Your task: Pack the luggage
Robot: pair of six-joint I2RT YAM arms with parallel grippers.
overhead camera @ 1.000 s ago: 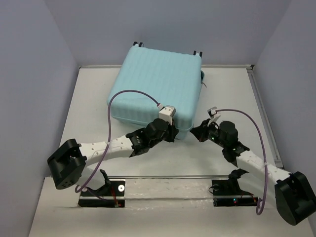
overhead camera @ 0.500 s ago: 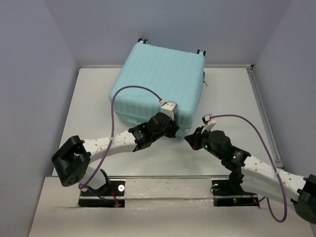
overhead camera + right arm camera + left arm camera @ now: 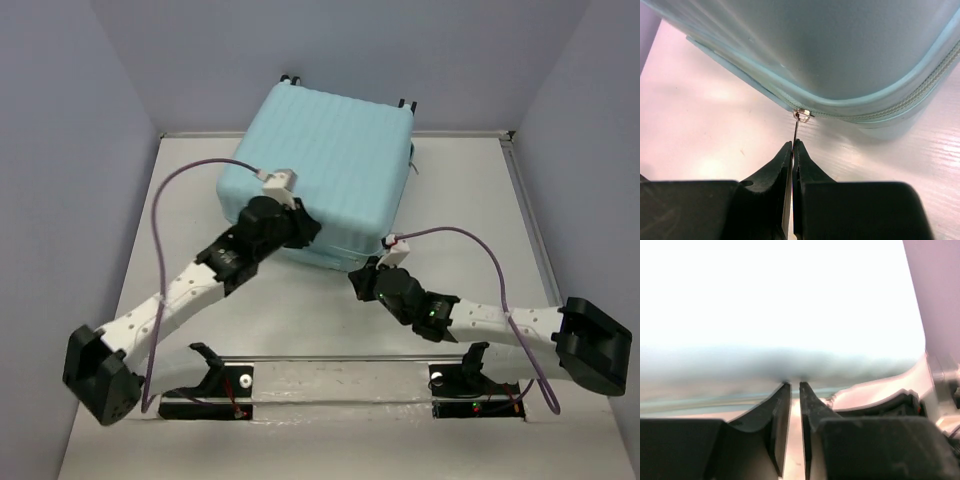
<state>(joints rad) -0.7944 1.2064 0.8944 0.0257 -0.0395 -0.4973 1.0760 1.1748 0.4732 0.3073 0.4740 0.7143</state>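
Note:
The luggage (image 3: 330,150) is a pale mint-blue ribbed suitcase lying closed at the back middle of the table. My right gripper (image 3: 358,280) is at its near edge. In the right wrist view the right gripper (image 3: 794,145) is shut on the thin metal zipper pull (image 3: 796,129), which hangs from the slider (image 3: 803,114) on the zipper line of the luggage (image 3: 840,50). My left gripper (image 3: 303,230) is in the air by the near side of the luggage. In the left wrist view the left gripper (image 3: 794,385) has its jaws nearly together, empty, with the tips in front of the overexposed shell (image 3: 790,360).
Black wheels (image 3: 288,79) stick out at the suitcase's far edge near the back wall. Side walls stand left and right of the white table (image 3: 470,200). A metal rail (image 3: 340,360) with the arm mounts crosses the near edge.
My left gripper has moved up and left by the suitcase's near side. My right gripper has moved left along the near edge. The suitcase has turned slightly.

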